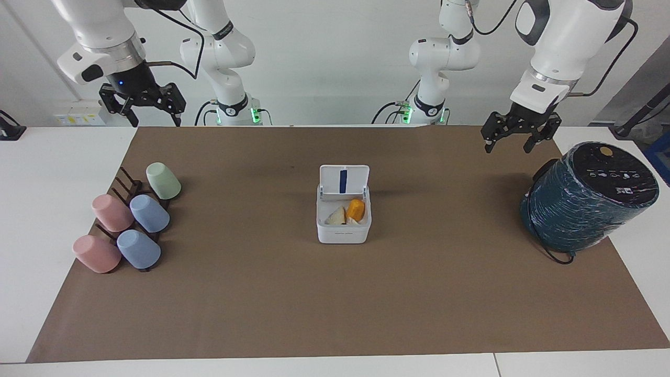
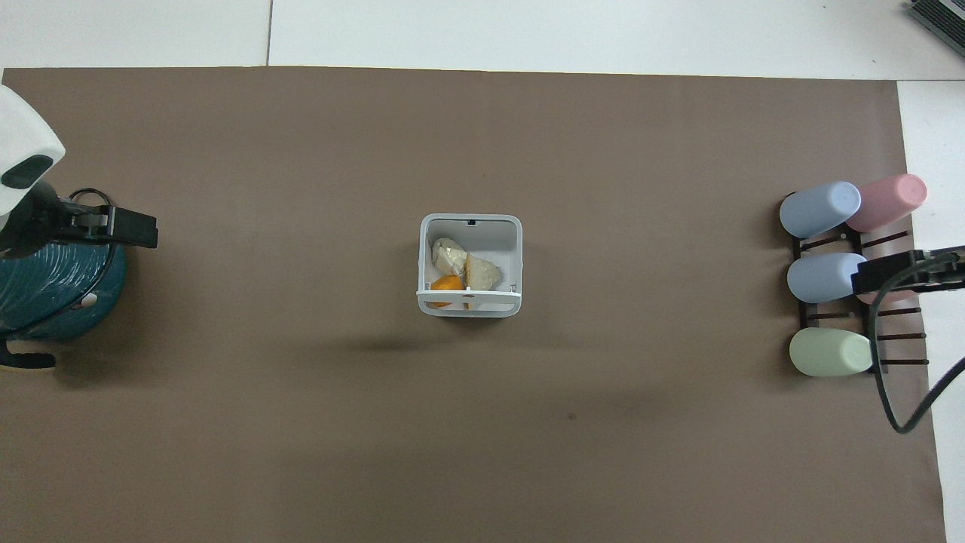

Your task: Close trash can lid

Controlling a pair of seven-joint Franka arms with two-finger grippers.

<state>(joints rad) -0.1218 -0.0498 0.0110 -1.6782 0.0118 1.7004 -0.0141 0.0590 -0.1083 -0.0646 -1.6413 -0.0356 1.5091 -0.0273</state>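
- Left gripper (image 1: 514, 137): fingers apart, empty, raised above the big dark teal cylinder (image 1: 586, 201).
- Right gripper (image 1: 142, 104): fingers apart, empty, raised above the cup rack (image 1: 125, 191).
- 1 small white square plastic trash can (image 1: 343, 230), mid-desk (image 1: 419, 288); white hinged lid (image 1: 344, 180) upright, open.
- 5 cups: 2 pink, 2 blue, 1 green.

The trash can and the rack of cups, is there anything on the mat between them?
Nothing: in both views only bare brown mat lies between the trash can and the rack of cups.
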